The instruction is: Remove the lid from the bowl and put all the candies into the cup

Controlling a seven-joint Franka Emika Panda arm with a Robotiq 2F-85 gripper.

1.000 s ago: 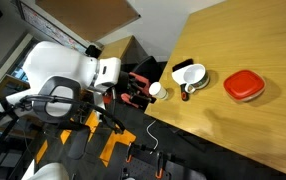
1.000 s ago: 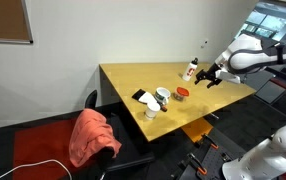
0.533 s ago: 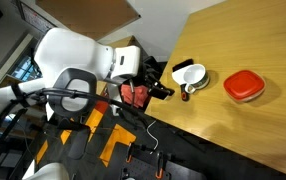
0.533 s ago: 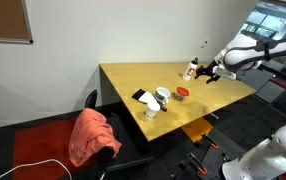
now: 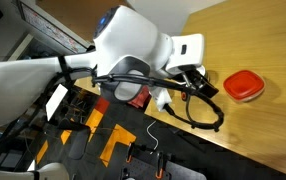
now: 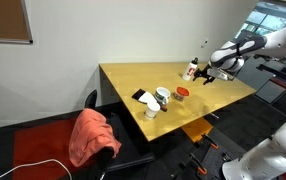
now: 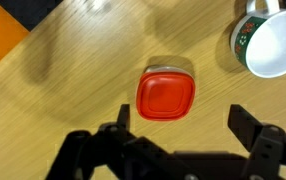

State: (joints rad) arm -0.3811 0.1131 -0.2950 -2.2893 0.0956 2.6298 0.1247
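Note:
The bowl (image 7: 166, 97) is a red rounded square with a paler rim, and it sits on the wooden table (image 7: 73, 90) with its red lid on. In both exterior views the bowl (image 5: 243, 86) (image 6: 182, 94) stands alone. No candies show. The white cup (image 7: 273, 43) lies at the top right of the wrist view, mouth towards the camera; the cup (image 6: 162, 97) also appears in an exterior view. My gripper (image 7: 183, 122) hangs open above the table, with the bowl just beyond the gap between its fingers (image 7: 245, 125), left of centre. Nothing is held. The gripper (image 5: 195, 82) (image 6: 208, 74) shows in both exterior views.
A small paper cup (image 6: 150, 112) and a flat black object (image 6: 140, 96) lie near the table's corner. A bottle (image 6: 191, 70) stands by the far edge. A red cloth (image 6: 93, 135) hangs over a chair. The table edge (image 7: 28, 45) runs across the upper left of the wrist view.
The arm has swung in over the table towards the bowl and now covers the cup in an exterior view. The gripper has stayed open.

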